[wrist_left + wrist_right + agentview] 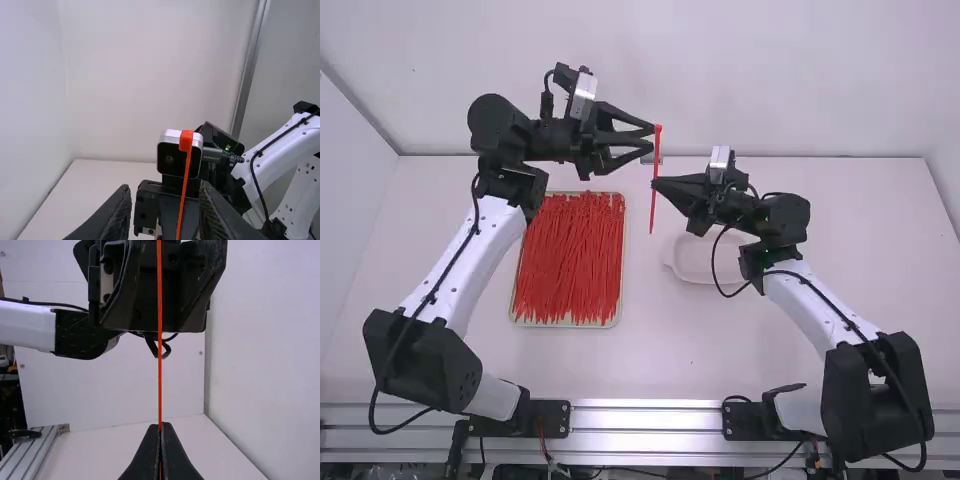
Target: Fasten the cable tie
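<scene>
High view | right claw (659, 184) clamps tie (652, 210) mid-length, tie upright | left claw (652, 140) open, straddling tie's top | head end nearest left claw

Cable tie (653, 205) right of tray (570, 325)
</scene>
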`<action>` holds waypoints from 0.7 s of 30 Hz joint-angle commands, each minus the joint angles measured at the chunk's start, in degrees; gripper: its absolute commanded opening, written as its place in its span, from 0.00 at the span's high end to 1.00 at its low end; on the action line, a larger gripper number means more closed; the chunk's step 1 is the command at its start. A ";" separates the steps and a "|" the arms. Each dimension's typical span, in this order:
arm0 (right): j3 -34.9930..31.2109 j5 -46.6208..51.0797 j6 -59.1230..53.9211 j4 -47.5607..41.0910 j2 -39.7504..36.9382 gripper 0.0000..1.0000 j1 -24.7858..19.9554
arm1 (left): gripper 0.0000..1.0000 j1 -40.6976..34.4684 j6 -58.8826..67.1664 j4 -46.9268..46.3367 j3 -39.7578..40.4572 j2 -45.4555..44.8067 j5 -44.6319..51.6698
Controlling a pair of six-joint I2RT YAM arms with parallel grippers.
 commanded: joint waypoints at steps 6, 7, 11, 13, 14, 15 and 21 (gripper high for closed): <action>1.57 0.02 0.44 0.13 0.15 1.00 -0.22 | 0.62 -2.29 -0.17 2.25 1.29 -0.22 -0.46; 1.57 0.04 0.44 0.13 0.15 1.00 -0.22 | 0.64 -2.29 -0.17 2.32 1.29 -0.22 -0.46; 1.57 -0.39 0.42 -0.07 0.15 1.00 -0.07 | 0.83 -2.29 -1.79 3.02 1.31 -0.22 -0.92; 1.57 -0.39 0.39 -0.24 0.15 1.00 -0.04 | 0.90 -2.19 -2.78 2.99 1.31 -0.22 -1.51; 1.57 -0.44 0.42 -0.24 0.15 1.00 -0.07 | 0.92 -2.25 -2.75 2.99 1.31 -0.22 -1.60; 1.57 -0.44 0.44 -0.24 0.15 1.00 -0.04 | 0.92 -2.29 -2.75 2.97 1.31 -0.22 -1.68; 1.57 -1.07 0.39 -0.22 0.15 1.00 -0.09 | 0.98 -2.19 -2.80 2.93 1.31 -0.22 -1.66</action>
